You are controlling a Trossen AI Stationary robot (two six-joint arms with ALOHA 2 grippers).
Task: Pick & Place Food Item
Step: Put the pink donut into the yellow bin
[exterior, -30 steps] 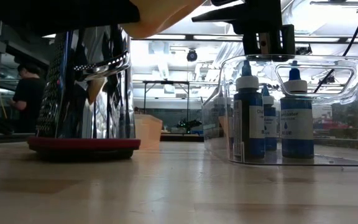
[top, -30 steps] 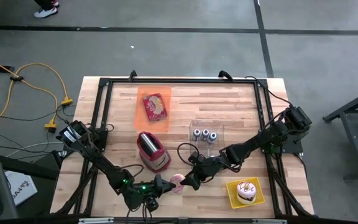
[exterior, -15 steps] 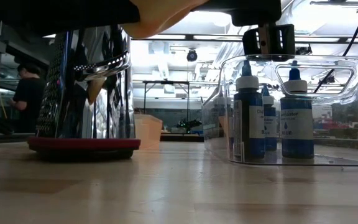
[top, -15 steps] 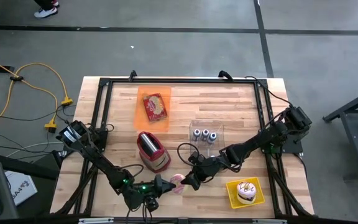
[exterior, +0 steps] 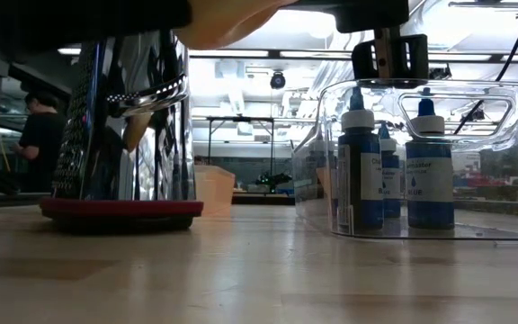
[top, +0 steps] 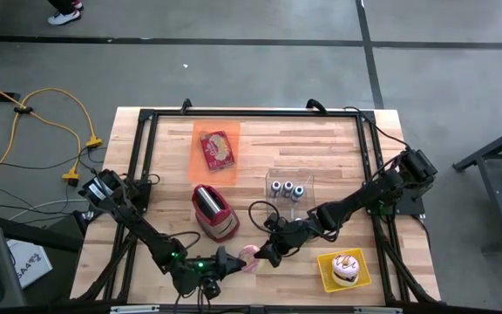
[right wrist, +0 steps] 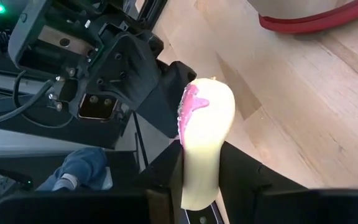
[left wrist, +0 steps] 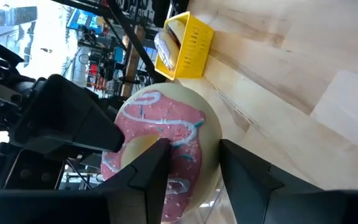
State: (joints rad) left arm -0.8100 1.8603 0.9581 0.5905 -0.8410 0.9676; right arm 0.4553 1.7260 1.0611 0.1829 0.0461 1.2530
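Both claws are met at the pink-iced donut (top: 249,255), low and centre in the high view: the right gripper (top: 262,255) is pinched on its edge, its fingers (right wrist: 166,171) clamped to either side, while the left gripper (top: 230,260) is spread around it. A cake (top: 346,267) is held in the yellow tray (top: 329,277) at lower right; three blue bottles (top: 287,189) are stood in the clear bin (top: 308,185); a red packet (top: 218,149) is laid on the orange tray (top: 197,157)
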